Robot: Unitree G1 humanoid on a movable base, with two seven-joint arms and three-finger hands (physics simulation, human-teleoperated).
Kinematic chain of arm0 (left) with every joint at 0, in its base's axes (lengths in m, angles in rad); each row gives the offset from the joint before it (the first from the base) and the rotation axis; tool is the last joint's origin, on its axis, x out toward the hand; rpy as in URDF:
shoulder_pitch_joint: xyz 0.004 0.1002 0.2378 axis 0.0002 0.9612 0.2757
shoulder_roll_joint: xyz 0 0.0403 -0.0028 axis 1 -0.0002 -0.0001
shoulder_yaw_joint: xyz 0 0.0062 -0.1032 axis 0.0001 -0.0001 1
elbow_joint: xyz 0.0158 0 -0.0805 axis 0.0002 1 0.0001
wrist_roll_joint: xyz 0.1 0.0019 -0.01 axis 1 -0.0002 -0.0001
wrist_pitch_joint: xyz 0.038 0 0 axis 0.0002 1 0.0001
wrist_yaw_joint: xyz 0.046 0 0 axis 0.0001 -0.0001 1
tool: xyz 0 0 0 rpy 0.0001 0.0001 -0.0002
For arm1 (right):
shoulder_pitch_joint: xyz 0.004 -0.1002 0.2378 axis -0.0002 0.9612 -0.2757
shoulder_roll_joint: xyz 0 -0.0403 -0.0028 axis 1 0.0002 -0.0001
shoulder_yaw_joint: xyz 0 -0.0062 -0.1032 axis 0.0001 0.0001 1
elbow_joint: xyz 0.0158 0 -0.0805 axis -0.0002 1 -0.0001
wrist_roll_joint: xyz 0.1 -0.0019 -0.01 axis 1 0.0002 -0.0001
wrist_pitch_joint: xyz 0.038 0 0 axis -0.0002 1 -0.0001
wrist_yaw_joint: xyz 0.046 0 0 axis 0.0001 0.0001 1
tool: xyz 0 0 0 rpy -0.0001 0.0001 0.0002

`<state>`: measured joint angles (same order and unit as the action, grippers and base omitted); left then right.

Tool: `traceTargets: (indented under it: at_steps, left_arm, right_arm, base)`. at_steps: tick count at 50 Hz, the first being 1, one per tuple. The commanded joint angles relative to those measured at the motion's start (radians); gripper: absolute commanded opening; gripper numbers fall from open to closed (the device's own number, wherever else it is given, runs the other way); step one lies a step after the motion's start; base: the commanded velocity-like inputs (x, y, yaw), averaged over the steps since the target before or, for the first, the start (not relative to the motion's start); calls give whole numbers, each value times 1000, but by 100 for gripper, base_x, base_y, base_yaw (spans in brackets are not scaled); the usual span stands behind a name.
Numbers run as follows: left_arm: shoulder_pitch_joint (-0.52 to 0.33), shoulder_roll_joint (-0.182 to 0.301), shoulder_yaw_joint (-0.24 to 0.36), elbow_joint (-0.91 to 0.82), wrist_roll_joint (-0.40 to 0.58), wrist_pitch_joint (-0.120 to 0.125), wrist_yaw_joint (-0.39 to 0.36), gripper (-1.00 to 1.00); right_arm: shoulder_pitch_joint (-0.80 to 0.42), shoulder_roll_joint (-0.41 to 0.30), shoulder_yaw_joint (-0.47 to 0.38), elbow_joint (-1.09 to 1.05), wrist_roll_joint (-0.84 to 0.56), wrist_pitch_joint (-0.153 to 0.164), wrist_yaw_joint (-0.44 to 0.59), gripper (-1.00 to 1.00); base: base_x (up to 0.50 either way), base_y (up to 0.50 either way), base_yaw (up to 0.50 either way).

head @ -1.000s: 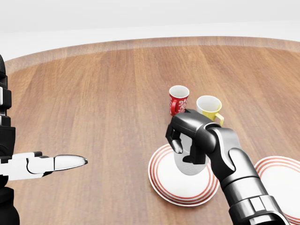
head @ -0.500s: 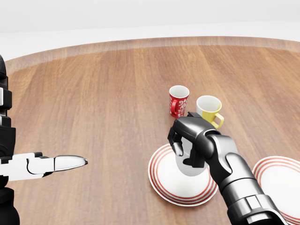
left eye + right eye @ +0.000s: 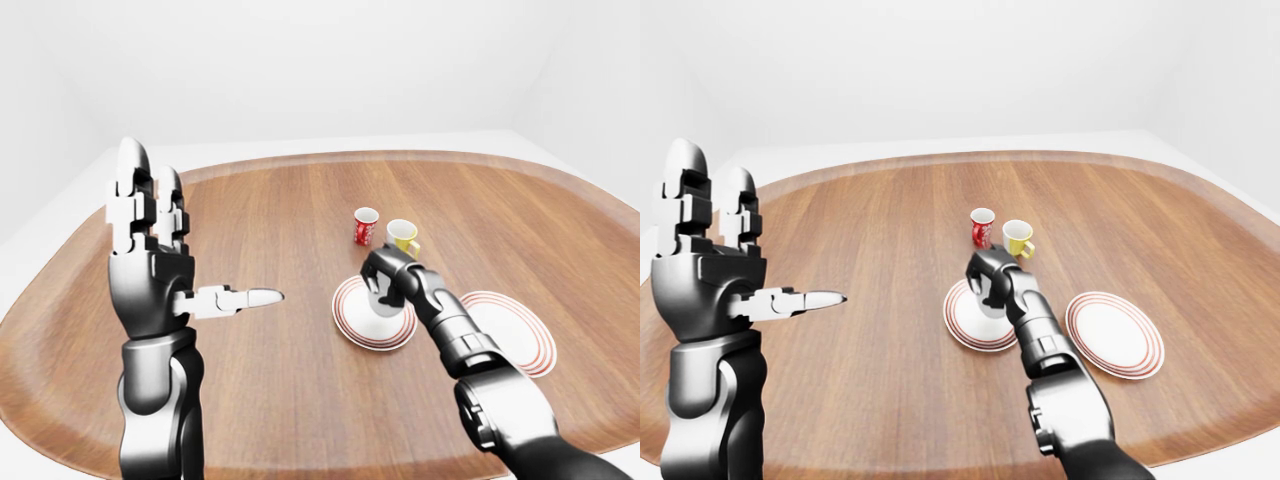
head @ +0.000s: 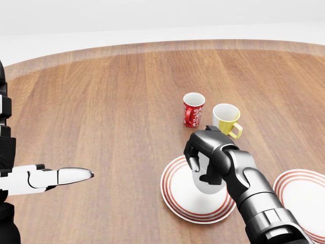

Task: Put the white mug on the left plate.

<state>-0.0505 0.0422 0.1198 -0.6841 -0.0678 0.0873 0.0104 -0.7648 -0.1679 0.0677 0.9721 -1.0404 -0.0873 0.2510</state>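
A: Where is the white mug point(image 4: 207, 179) just now?

B: In the right hand point(image 4: 204, 157), whose dark fingers are wrapped round its upper part. Only the pale lower body shows beneath them, over the middle of the left plate point(image 4: 175, 195).

A: Is it set down, then?

B: Hard to say from these angles. The base looks to be at the plate's centre, or only just above it; the hand hides too much to be sure of contact.

A: So what remains?

B: By my reading the carrying is done. What is left is to settle the mug, if it is not already resting, loosen the fingers and draw the arm clear without tipping it.

A: And the other hand?

B: The left hand point(image 3: 150, 250) is raised at the left of the left-eye view, fingers spread, holding nothing.

A: Anything close by?

B: The red mug point(image 4: 193, 109) and yellow mug point(image 4: 226, 119) stand on the bench point(image 4: 101, 101) beyond the plate; the right plate point(image 3: 1115, 333) lies apart, bare.
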Motion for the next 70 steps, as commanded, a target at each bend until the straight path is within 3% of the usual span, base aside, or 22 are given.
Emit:
traceTargets:
  at_steps: [1, 42, 43, 44, 45, 49, 70]
  left_arm:
    - [-5, 3, 6, 1, -3, 0, 1, 100]
    - [3, 1, 4, 3, -2, 0, -1, 100]
    - [3, 1, 4, 2, -2, 0, -1, 100]
    - [2, 1, 4, 2, -2, 0, -1, 100]
    - [3, 1, 5, 3, -2, 0, -2, 100]
    - [3, 2, 6, 2, -2, 0, -1, 100]
    - [9, -1, 0, 10, 3, 0, -4, 100]
  right_arm:
    - [-15, -1, 6, 42, 33, 0, -27, -100]
    - [-16, 5, 8, 72, 50, 0, -58, -100]
    - [-11, 4, 9, 63, 50, 0, -46, 0]
    - [-9, 5, 9, 60, 51, 0, -44, 36]
    - [-10, 5, 8, 60, 51, 0, -45, 87]
    - [-10, 3, 8, 68, 52, 0, -46, 100]
    - [38, -9, 10, 60, 36, 0, 6, 100]
  base:
    - [0, 0, 0]
    - [0, 0, 0]
    - [0, 0, 0]
    - [0, 0, 0]
    - [0, 0, 0]
    - [0, 0, 0]
    - [0, 0, 0]
